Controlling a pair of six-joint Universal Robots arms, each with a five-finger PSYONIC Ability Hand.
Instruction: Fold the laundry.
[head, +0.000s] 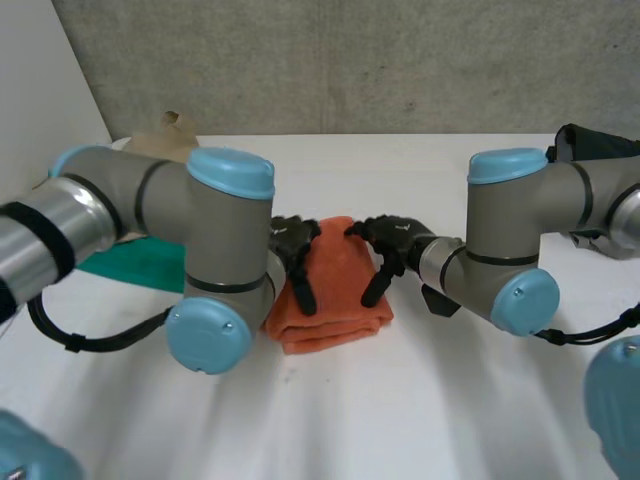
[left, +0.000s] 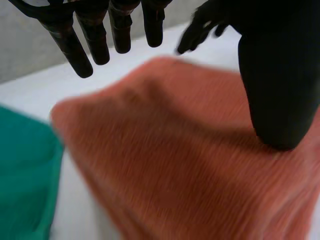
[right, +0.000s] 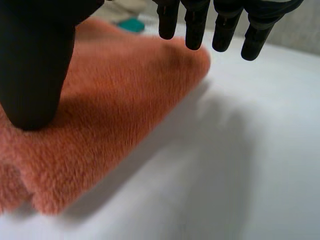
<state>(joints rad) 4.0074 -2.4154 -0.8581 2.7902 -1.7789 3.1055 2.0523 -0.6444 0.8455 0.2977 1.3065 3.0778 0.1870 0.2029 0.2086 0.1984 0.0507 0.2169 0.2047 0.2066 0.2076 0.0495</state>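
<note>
Black left hand (head: 296, 250): open, fingers straight and spread, curled round nothing; it sat over the left side of the orange towel (head: 335, 290).
Left hand up close (left: 277, 85): the thumb tip pressed down on the towel's (left: 175, 160) top surface, while the fingers (left: 80, 45) hung just above the cloth's far edge without touching it.
Black right hand (head: 388, 248): open likewise, fingers straight and pointing down, holding nothing; it sat over the towel's right side.
Right hand up close (right: 35, 65): the thumb tip rested on the towel (right: 115, 110) near its edge, and the fingers (right: 195, 25) hovered above the far corner, apart from it.
Hands to each other: they faced one another across the towel, near but not touching; the right hand (left: 205, 25) showed beyond the left hand's fingers.
Orange towel: folded into a small thick stack, layered edges toward the robot, lying mid-table between the two hands.
White table (head: 400, 400): it carried the towel and the other cloths.
Green cloth (head: 140, 262): it lay flat just beside the towel's left, partly behind the left arm (head: 215, 250).
Beige cloth (head: 165, 135): bunched at the table's far left edge, well apart from the towel.
Right arm (head: 505, 240): it reached in from the right.
</note>
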